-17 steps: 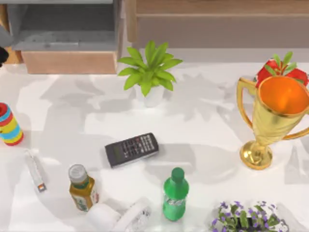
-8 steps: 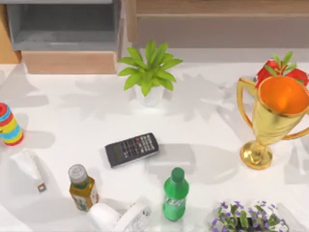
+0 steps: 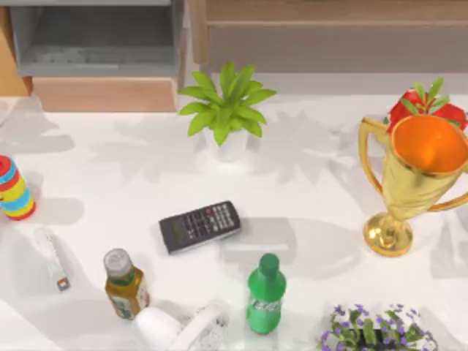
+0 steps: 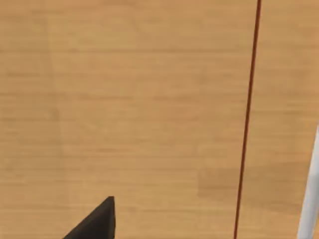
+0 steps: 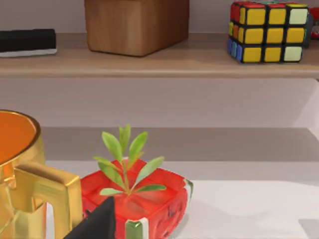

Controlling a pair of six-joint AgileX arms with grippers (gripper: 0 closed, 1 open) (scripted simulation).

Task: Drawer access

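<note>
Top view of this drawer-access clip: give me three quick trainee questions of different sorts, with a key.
1. True or false: the drawer at the top view's upper left stands pulled open, its grey inside in sight.
2. Multiple choice: what lies nearest the middle of the table? A) gold trophy B) black calculator C) striped toy
3. Fill in: the bottle with the green cap stands to the ____ of the amber bottle, by the top view's sides.

Key: 1 true; 2 B; 3 right.
</note>
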